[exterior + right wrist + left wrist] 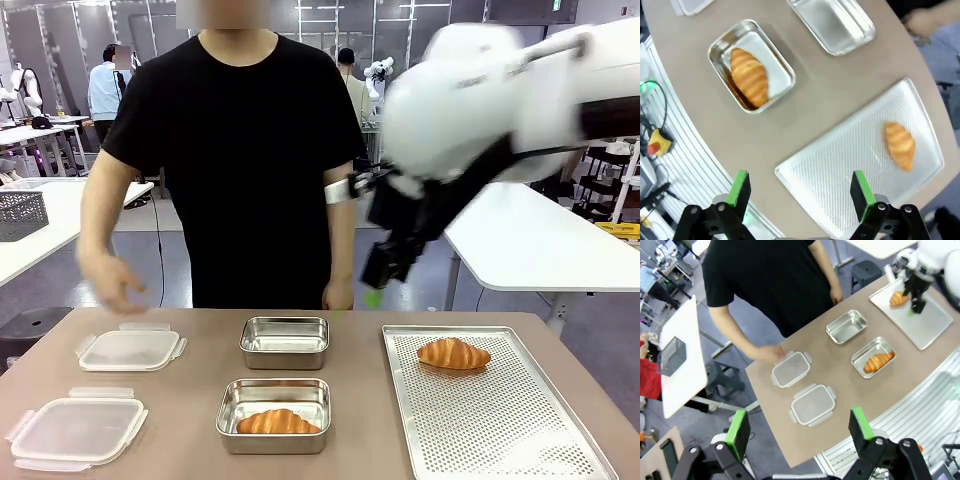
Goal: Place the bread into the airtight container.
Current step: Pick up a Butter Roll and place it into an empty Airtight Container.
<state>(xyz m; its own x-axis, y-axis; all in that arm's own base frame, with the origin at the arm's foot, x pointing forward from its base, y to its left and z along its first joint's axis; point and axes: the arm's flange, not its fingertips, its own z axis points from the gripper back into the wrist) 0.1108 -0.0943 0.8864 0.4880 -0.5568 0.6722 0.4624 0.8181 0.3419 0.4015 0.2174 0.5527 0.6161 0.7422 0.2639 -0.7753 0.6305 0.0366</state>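
1. The left gripper (799, 426) hangs high over the table's near side, jaws spread and empty, well apart from any bread; the person's hand (115, 288) hovers just beyond the two clear lids (130, 350), so a reach across that side could meet it or knock a lid askew.
2. In the middle, the near steel container (225, 410) holds one croissant (278, 422); the far container (285, 345) is empty and looks the likely target; a drop into the wrong one would land bread on bread.
3. The loose croissant (453, 353) lies at the far end of the perforated tray (500, 430); it looks soft and flaky, so a hard squeeze may crush it, and an off-centre pinch may only shove it along.
4. The right gripper (373, 297), blurred above the tray's far left corner, is wide open and empty; in its wrist view the croissant sits right of the fingers' line, not between them; descending unaligned risks a miss or clipping the rim.
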